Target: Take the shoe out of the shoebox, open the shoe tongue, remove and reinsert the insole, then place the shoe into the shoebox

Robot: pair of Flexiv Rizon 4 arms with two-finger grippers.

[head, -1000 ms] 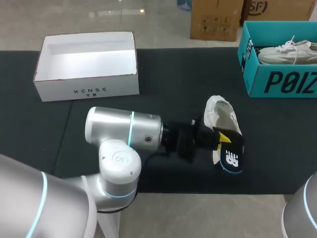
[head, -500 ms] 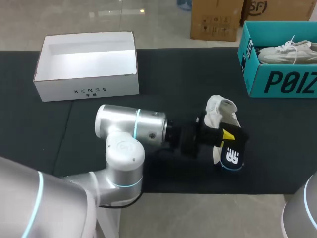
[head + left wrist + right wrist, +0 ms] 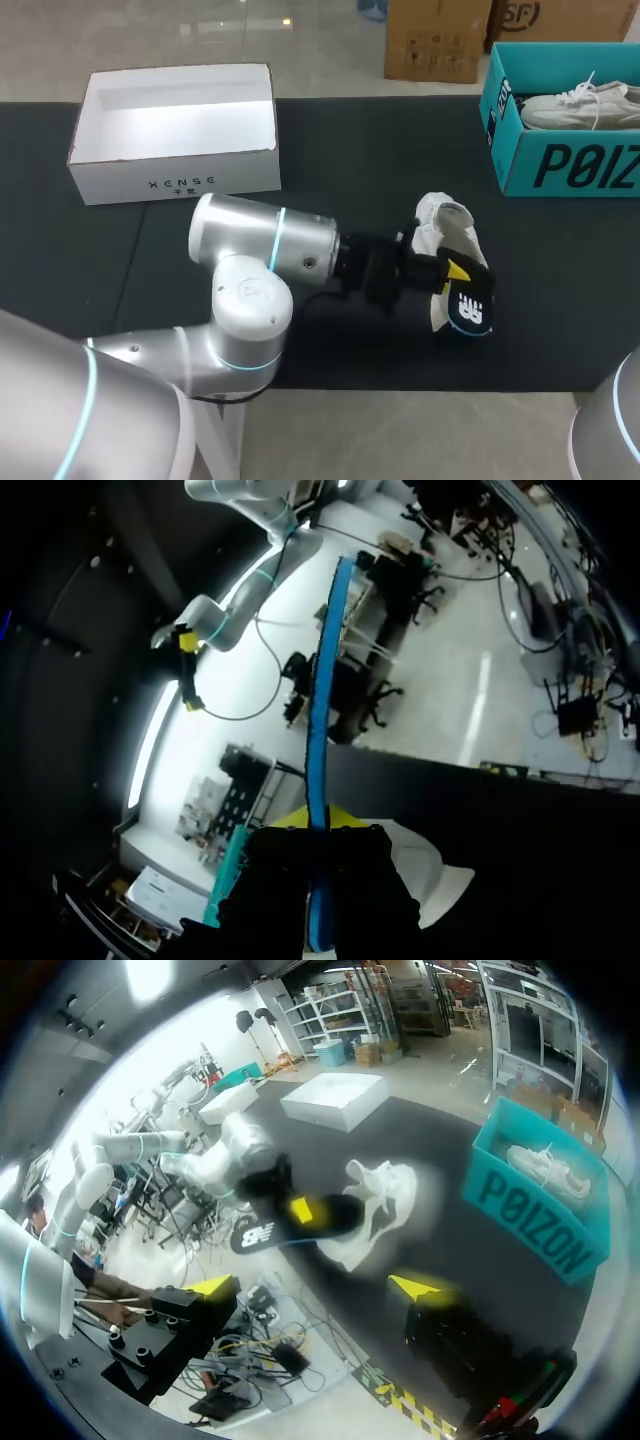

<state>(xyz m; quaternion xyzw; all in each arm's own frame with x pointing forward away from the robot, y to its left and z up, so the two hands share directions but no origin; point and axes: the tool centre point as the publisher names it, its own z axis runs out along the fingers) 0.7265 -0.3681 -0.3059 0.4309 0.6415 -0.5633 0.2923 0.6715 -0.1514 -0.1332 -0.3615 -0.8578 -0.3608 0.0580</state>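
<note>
Two shoeboxes, two shoes, one insole on the table! The left claw is clenched on the black, blue-edged insole, with the white shoe just under and ahead of it. From the left wrist the insole is only a thin blue edge between dark fingers, and yellow tips peek out on both sides. The white shoebox sits well apart from that claw. The teal shoebox, cut off at the edge, holds the second sneaker. The right claw hangs released, gripping nothing.

Black-matted table, evenly lit
</note>
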